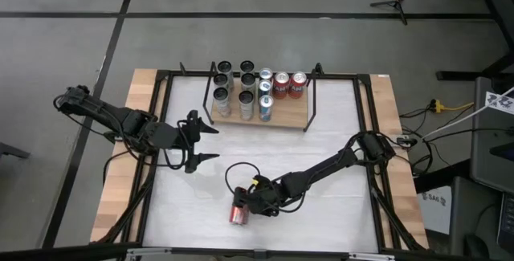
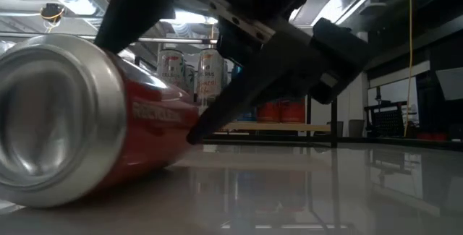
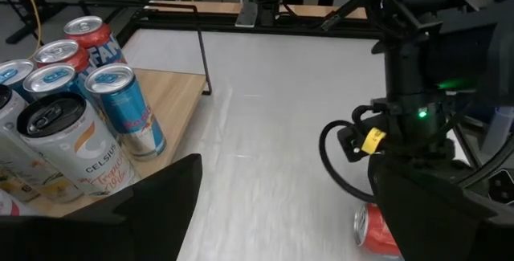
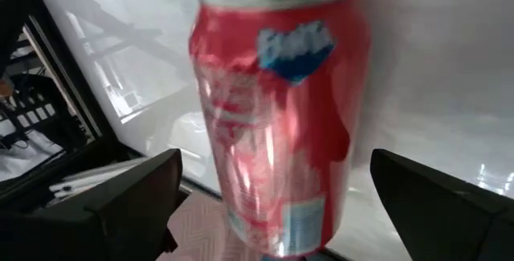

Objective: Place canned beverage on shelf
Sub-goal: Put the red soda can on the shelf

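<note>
High view: eleven cans on shelf (image 1: 293, 118), one red can (image 1: 239, 212) (lying) between right fingers (image 1: 246, 205), spread.

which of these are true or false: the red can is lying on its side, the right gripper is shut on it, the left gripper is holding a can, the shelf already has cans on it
1. The red aluminium can lies on its side on the white tabletop. True.
2. The right gripper is shut on it. False: the fingers are spread either side of the can, not closed.
3. The left gripper holds a can. False: it is open and empty, beside the shelf.
4. The small light-wood shelf already carries upright cans. True.
</note>
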Available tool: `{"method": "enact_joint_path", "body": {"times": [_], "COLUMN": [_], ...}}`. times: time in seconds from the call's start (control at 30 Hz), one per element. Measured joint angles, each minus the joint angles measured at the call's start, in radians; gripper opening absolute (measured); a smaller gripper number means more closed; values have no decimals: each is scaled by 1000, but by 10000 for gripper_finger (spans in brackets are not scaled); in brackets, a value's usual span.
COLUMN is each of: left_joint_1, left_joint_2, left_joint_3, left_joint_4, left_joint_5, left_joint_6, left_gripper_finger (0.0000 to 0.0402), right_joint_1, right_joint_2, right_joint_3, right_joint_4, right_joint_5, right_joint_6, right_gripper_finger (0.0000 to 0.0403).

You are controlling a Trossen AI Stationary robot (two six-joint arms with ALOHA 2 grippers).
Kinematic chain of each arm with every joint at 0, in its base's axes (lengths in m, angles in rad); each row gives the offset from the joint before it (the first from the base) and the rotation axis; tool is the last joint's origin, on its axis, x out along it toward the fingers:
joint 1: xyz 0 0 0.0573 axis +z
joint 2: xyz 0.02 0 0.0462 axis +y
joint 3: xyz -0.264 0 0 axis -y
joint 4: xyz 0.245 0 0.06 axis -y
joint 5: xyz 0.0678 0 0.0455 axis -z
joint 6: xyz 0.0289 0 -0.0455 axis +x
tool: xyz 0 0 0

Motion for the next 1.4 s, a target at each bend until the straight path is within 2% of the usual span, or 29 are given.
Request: {"method": "enact_joint_path", "body": {"times": [0.4, 0.93, 1.4], "left_joint_1": [0, 0, 0], "left_joint_2": [0, 0, 0], "left_joint_3": [0, 0, 0], "left_joint_4": [1, 1, 1], "left_joint_5": [0, 0, 0], "left_joint_6": [0, 0, 0], "left_gripper_finger": [350, 350, 350], "right_joint_1": [-20, -19, -24], "right_joint_2": [1, 0, -1], "right_joint_3": [1, 2, 1], "right_joint_4": [-54, -64, -69], "right_joint_5": [-30, -50, -48], "right_joint_6": [-3, -89, -144], "right_gripper_finger": [396, 318, 308]}}
